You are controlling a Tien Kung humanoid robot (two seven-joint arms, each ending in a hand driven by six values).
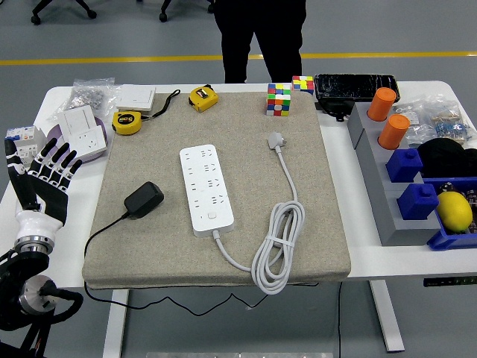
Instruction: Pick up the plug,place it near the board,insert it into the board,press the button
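Black boxy plastic plug (144, 200): one, beside one white rectangular socket board (205, 189); left hand (41, 179) fingers spread, holding nothing.

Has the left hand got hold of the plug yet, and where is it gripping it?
Nothing is held. The left hand is open, fingers spread, at the table's left edge. The black plug lies on the mat, left of the power strip, apart from the hand.

White desk (350, 257), beige-grey woven mat (223, 186). White power strip (203, 188) with white cable (277, 250). Black plug (143, 200), black cord. Two yellow tape measures (127, 122) at 11 o'clock. Multicoloured cubes (279, 99) at 12. Orange cylinders (393, 130), blue blocks (406, 164), yellow lemon (454, 210) at 3. Left hand (41, 183) black-and-white.
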